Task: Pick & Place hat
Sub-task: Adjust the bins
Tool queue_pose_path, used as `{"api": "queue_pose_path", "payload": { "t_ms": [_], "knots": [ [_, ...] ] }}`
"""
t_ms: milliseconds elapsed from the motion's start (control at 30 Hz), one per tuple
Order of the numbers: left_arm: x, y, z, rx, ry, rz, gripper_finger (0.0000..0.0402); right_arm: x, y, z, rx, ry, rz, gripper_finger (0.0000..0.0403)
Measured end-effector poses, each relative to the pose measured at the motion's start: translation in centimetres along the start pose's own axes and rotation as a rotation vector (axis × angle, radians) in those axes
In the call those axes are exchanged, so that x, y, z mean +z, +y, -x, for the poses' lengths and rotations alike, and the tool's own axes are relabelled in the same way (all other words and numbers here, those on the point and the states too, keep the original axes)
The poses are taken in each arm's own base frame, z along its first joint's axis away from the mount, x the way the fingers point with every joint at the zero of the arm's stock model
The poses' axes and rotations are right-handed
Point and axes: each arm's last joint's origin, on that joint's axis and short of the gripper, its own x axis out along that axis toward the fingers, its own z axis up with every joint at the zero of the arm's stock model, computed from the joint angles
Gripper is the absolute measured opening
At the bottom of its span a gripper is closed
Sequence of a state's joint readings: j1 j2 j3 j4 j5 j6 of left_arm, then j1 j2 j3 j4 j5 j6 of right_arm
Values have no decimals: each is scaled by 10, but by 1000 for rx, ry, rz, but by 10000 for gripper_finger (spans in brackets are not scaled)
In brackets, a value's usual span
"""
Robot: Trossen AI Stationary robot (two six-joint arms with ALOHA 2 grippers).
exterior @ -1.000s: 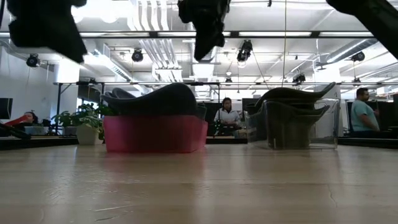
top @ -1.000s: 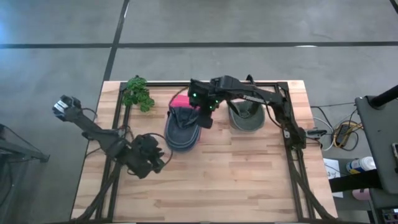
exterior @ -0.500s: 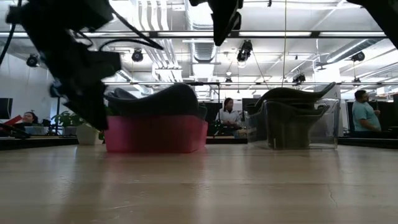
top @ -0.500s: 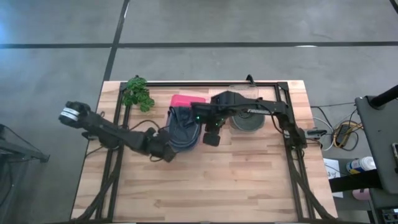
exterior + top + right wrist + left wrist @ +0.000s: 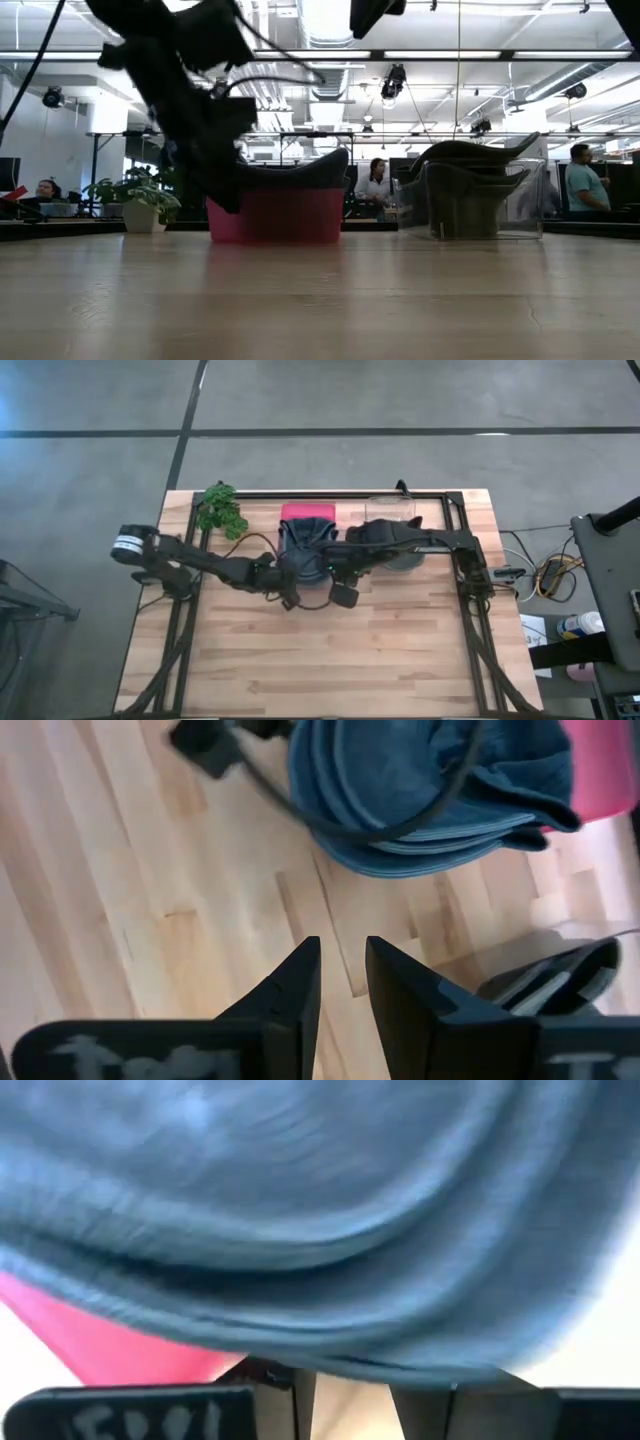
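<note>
Blue hat [image 5: 305, 550] sits on the pink bin [image 5: 307, 513] at the table's back edge, brim hanging over the bin's front; in the low view it caps the bin [image 5: 285, 215] as a dark curved shape [image 5: 300, 172]. Left gripper [image 5: 287, 582] is right at the hat's front-left brim, left wrist view filled with blue fabric [image 5: 320, 1220] and a sliver of pink below; fingers barely show at the frame edge, can't tell if spread or closed on cloth. Right gripper [image 5: 342, 596] hovers over bare wood just in front of the hat, fingers [image 5: 290, 995] close together with a narrow gap, holding nothing. Clear bin with dark hats [image 5: 398, 545] just beside to the right, potted plant [image 5: 222, 508] back left. Judged step: left arm nudging the hat and pink bin to the right to straighten them. To do it well: push at the brim edge, not the crown, so the bin moves along with the hat, keep clear of the right arm nearby
</note>
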State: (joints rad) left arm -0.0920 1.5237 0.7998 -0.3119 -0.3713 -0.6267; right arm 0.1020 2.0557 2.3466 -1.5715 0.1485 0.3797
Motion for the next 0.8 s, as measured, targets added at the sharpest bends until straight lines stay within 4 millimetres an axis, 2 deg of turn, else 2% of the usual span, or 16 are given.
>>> {"api": "queue_pose_path", "payload": {
  "t_ms": [133,267,400,467,533,633,800],
  "knots": [
    [5,-12,30,-96,10,-57,105,-3,2,6,-23,-24,-15,79],
    [-2,-26,82,-218,-90,-96,105,-7,14,11,-6,-60,30,79],
    [-12,-28,134,-333,-242,-86,105,-27,30,33,-76,-140,90,79],
    [-14,-24,150,-363,-291,-73,105,-41,36,40,-107,-167,99,77],
    [-13,-19,156,-368,-300,-60,105,-57,36,38,-117,-144,53,72],
    [-19,-9,148,-264,-219,-90,105,-90,22,24,-182,-63,-128,62],
    [-32,13,134,-65,-100,73,105,-151,-28,19,-310,-78,-590,52]
  ]
}}
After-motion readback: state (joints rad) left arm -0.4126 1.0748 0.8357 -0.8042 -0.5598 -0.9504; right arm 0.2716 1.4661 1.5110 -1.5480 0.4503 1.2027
